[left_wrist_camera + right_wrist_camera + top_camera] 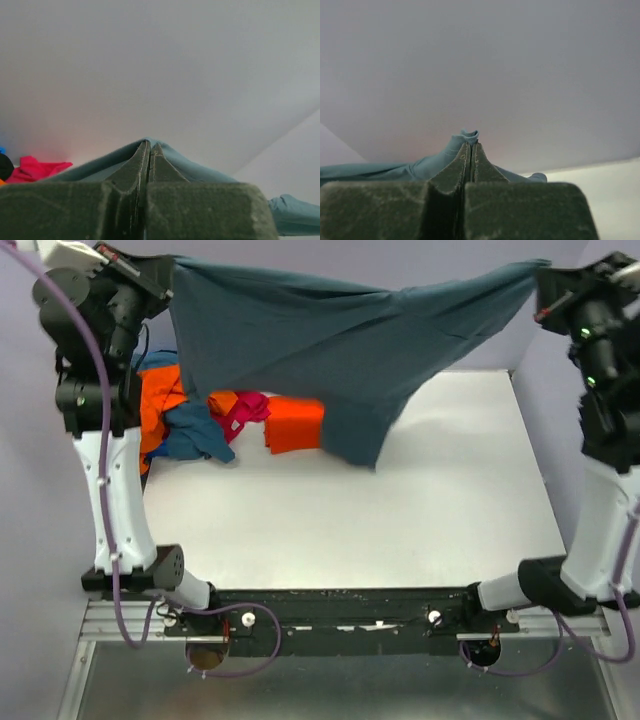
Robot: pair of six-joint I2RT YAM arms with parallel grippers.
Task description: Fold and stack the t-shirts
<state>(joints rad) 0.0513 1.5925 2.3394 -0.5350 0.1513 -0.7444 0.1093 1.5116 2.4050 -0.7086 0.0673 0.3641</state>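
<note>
White table (450,500) and pale walls frame the scene. Over the table's far edge, the slate blue-grey t-shirt (330,340) hangs stretched in the air between the two arms. Its middle sags, and one lower tip droops toward the table just beside the orange-red t-shirt (297,427); I cannot tell whether that tip touches down. The orange-red one looks squared off, probably folded already. At the far left corner the orange t-shirt (160,400), the teal-blue t-shirt (197,432) and the magenta t-shirt (246,410) lie in a heap.

The step in hand seems to be spreading this shirt for folding. Next it would need lowering flat onto the bare middle of the table, kept taut and clear of the heap.

The left claw (150,146) is clenched on one upper corner, cloth bunched between its tips. The right claw (471,145) is clamped the same way on the opposite corner.
</note>
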